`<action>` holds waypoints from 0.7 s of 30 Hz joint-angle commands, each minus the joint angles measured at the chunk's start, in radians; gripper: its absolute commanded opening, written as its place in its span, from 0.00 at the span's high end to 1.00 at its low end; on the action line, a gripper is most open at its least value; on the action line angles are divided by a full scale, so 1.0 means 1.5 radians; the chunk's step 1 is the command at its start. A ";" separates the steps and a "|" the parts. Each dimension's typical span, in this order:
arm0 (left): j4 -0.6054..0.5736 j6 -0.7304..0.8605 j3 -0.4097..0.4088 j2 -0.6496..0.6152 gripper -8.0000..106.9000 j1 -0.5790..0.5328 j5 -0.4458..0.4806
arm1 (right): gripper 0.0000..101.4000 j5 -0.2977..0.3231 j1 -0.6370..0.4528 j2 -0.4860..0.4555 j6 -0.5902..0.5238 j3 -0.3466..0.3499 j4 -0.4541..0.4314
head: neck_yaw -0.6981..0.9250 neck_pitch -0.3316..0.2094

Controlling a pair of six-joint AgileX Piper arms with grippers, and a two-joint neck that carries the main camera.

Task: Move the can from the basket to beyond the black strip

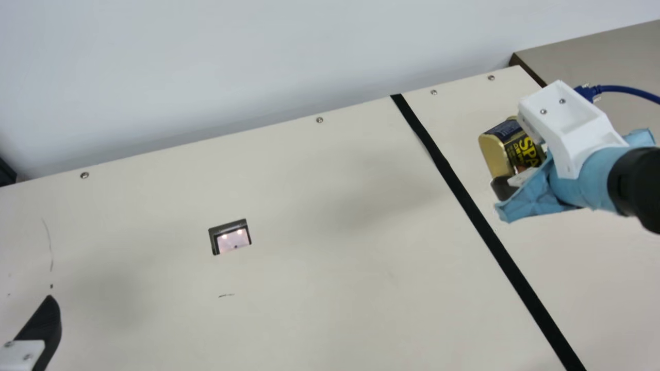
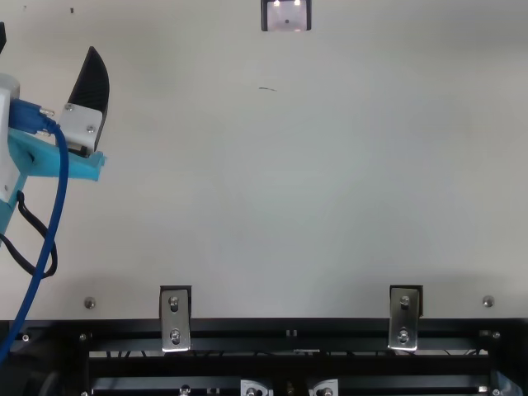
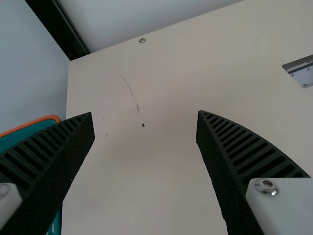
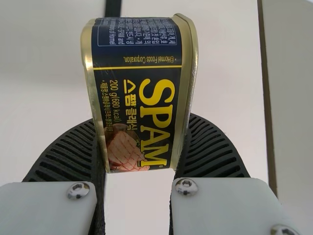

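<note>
The dark blue and gold can [image 1: 513,147] is on the right side of the black strip [image 1: 477,216] in the main view, tilted and seemingly above the table. My right gripper [image 1: 520,162] is shut on it. In the right wrist view the can [image 4: 139,93] is pinched between both ribbed fingers of my right gripper [image 4: 142,144], beyond which part of the strip [image 4: 113,8] shows. My left gripper [image 2: 47,40] stands open at the top view's left side. Bare table lies between the spread fingers of my left gripper [image 3: 145,115]. Part of the teal basket [image 3: 29,125], orange-rimmed, is behind one finger.
A small rectangular cutout [image 1: 230,237] sits in the cream table [image 1: 319,206]. A pale wall rises along the table's far edge. Blue cables run from both arms. Beyond the right edge is a grey-brown surface [image 1: 593,59]. Metal brackets [image 2: 175,318] line the near edge.
</note>
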 commanded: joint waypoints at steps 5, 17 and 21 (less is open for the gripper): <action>0.000 0.000 0.000 0.000 0.15 0.000 0.000 | 1.00 0.012 -0.056 0.039 -0.078 -0.007 0.006 | -0.002 0.003; 0.000 0.000 0.000 0.000 0.15 0.000 0.000 | 1.00 -0.018 -0.084 0.117 -0.098 -0.025 -0.009 | 0.016 0.004; 0.000 0.000 0.000 0.000 0.15 0.000 0.000 | 1.00 -0.024 -0.074 0.144 -0.079 -0.036 -0.019 | 0.023 0.004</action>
